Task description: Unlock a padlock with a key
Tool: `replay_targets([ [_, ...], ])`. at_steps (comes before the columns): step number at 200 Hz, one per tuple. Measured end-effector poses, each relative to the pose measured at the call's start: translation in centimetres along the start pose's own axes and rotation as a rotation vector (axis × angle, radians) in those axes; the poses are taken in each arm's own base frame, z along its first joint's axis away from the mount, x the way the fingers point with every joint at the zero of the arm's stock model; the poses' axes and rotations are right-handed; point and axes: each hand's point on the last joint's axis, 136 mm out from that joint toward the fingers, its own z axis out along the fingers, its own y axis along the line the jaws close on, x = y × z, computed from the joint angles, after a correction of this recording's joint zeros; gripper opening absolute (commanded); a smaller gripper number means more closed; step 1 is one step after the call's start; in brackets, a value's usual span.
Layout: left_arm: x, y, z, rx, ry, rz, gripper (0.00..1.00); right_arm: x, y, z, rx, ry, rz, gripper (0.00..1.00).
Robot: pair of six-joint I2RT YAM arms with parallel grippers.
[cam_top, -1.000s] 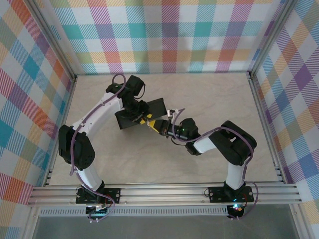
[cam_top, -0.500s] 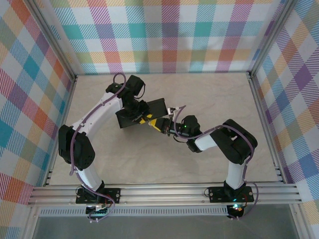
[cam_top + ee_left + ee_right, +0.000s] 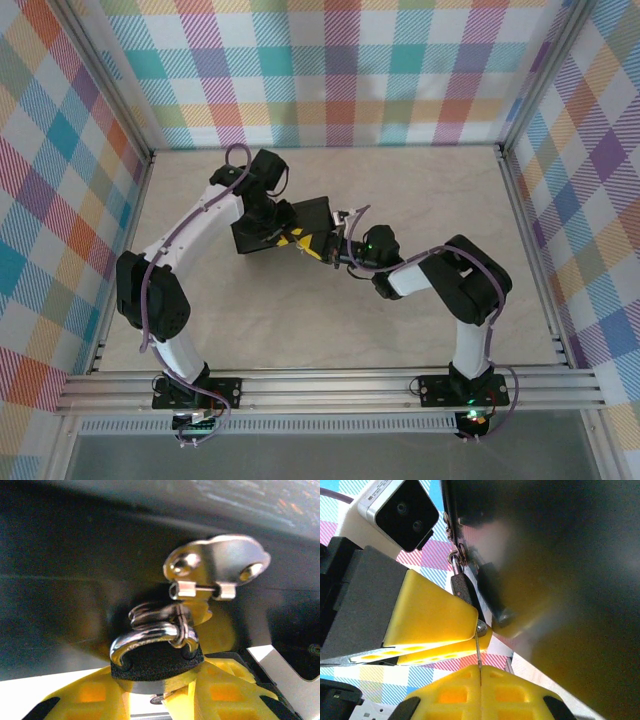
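The padlock has a dark body and a silvery shackle, which hangs through the metal hasp of the black box. My left gripper is shut on the padlock's body, one yellow finger on each side. In the right wrist view the padlock sits between those yellow fingers. My right gripper is shut on the key, a thin blade seen edge-on. The key's tip reaches the padlock's underside at the round keyway. From above, the left gripper and right gripper meet at the box's near side.
The box's dark side lies close on the right of the key. The left wrist's camera housing is just above the padlock. Bare tabletop lies right of and in front of the box, ringed by plaid walls.
The right arm has barely moved, the key already at the padlock. The left arm has held still with the padlock.
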Motion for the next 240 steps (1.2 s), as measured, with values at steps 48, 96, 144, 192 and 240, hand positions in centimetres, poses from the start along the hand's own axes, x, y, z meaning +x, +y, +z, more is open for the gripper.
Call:
replay_targets([
  [48, -0.3, 0.0, -0.3, -0.005, -0.018, 0.005, 0.0, -0.9, -0.2, 0.0, 0.002, -0.045, 0.068, 0.0],
  [96, -0.2, 0.0, -0.2, -0.006, -0.014, 0.008, 0.0, -1.6, -0.4, -0.2, 0.005, -0.087, 0.125, 0.0],
  [144, -0.2, 0.3, -0.3, -0.016, -0.009, -0.005, 0.0, -1.2, -0.5, 0.2, 0.011, -0.095, 0.134, 0.0],
  [192, -0.4, 0.4, -0.3, -0.013, -0.014, -0.035, 0.0, -1.1, -0.4, 0.6, 0.004, -0.147, 0.18, 0.0],
  [240, -0.6, 0.4, -0.3, -0.014, -0.017, -0.072, 0.0, -1.2, -0.6, 0.7, 0.006, -0.213, 0.189, 0.0],
])
